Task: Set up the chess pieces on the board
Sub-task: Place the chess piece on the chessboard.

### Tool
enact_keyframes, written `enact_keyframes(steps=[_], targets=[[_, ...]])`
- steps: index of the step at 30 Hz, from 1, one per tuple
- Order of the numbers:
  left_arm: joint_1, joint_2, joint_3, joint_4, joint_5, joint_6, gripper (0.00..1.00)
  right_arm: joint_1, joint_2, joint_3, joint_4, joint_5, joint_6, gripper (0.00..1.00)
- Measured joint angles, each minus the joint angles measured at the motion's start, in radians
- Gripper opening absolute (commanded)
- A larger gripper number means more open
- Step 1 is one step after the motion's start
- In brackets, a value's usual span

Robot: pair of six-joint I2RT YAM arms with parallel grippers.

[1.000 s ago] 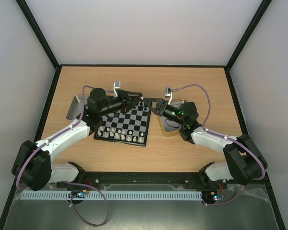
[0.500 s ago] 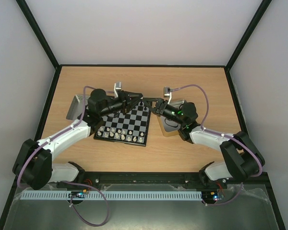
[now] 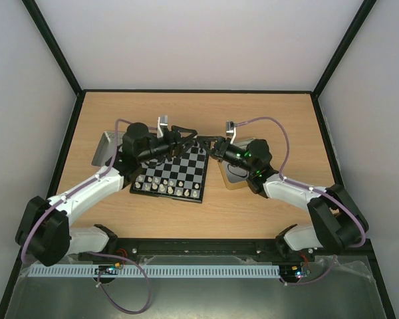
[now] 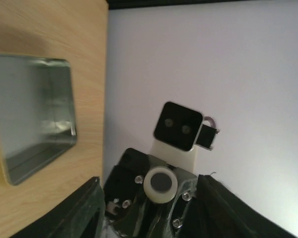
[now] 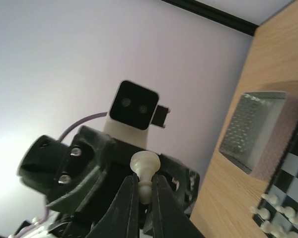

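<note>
My right gripper (image 5: 145, 187) is shut on a cream pawn (image 5: 145, 171), gripped by the neck with its base pointing away. In the top view it (image 3: 211, 143) hangs over the board's (image 3: 175, 167) far right corner, tip to tip with my left gripper (image 3: 193, 137). In the left wrist view the pawn's round base (image 4: 160, 182) faces the camera between the left fingers (image 4: 87, 210), which stand wide apart and do not touch it. Several white pieces (image 3: 161, 188) stand along the board's near rows; they also show in the right wrist view (image 5: 270, 214).
A gold-sided tin (image 3: 237, 175) sits right of the board, under the right arm; its silvery inside shows in the left wrist view (image 4: 35, 114). A grey metal tray (image 3: 106, 149) lies left of the board, also in the right wrist view (image 5: 258, 130).
The two grippers have edged closer together over the board's far edge. The left fingers have opened and left the pawn in the right gripper.
</note>
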Motion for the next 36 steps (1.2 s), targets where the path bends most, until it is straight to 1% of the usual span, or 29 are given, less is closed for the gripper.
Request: enact_keyframes(steps=[3,8,9,12,15,18,22,26,31,36], targets=[[0.000,-0.032,0.032,-0.168,-0.060,0.128,0.69,0.001,-0.020,0.047,-0.181,0.010,-0.064,0.02],[0.026,-0.137,0.063,-0.453,-0.273,0.364,0.76,0.001,-0.019,0.226,-0.672,0.053,-0.276,0.02],[0.035,-0.164,0.063,-0.514,-0.332,0.411,0.77,0.001,-0.010,0.271,-0.782,0.064,-0.324,0.02],[0.067,-0.235,0.063,-0.651,-0.470,0.531,0.81,0.006,0.036,0.385,-1.036,0.101,-0.449,0.02],[0.089,-0.297,0.073,-0.748,-0.592,0.639,0.83,0.031,0.105,0.492,-1.271,0.162,-0.558,0.02],[0.096,-0.364,0.085,-0.798,-0.704,0.739,0.83,0.079,0.195,0.595,-1.458,0.232,-0.643,0.02],[0.096,-0.454,0.089,-0.822,-0.839,0.843,0.83,0.158,0.327,0.739,-1.651,0.326,-0.721,0.02],[0.096,-0.549,0.064,-0.812,-0.949,0.917,0.83,0.220,0.425,0.839,-1.776,0.386,-0.768,0.02],[0.096,-0.617,0.029,-0.793,-1.014,0.954,0.84,0.274,0.538,0.929,-1.880,0.433,-0.808,0.02],[0.096,-0.623,0.006,-0.792,-1.036,0.970,0.84,0.293,0.607,0.956,-1.930,0.457,-0.822,0.02]])
